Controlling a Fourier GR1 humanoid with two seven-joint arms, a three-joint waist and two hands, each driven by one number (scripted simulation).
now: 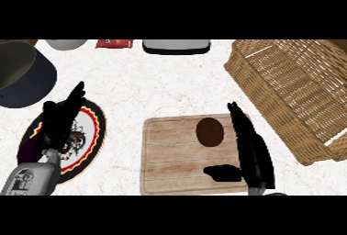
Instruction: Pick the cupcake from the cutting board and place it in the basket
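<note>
Cupcake (209,131) is seen as a dark brown oval at the upper right of the cutting board (169,156), frame centre. Right robot hand (252,151) is held beside it, fingers straight, nothing grasped. Left robot hand (59,120) is rested open over the patterned plate (92,137). Judged light, soft, crushable: best taken low at the sides, then carried to the wicker basket (271,78), upper right.

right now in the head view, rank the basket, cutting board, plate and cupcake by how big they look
1. basket, partly cut off by the frame
2. cutting board
3. plate, partly hidden by the left hand, so its place against the board is unsure
4. cupcake
</note>
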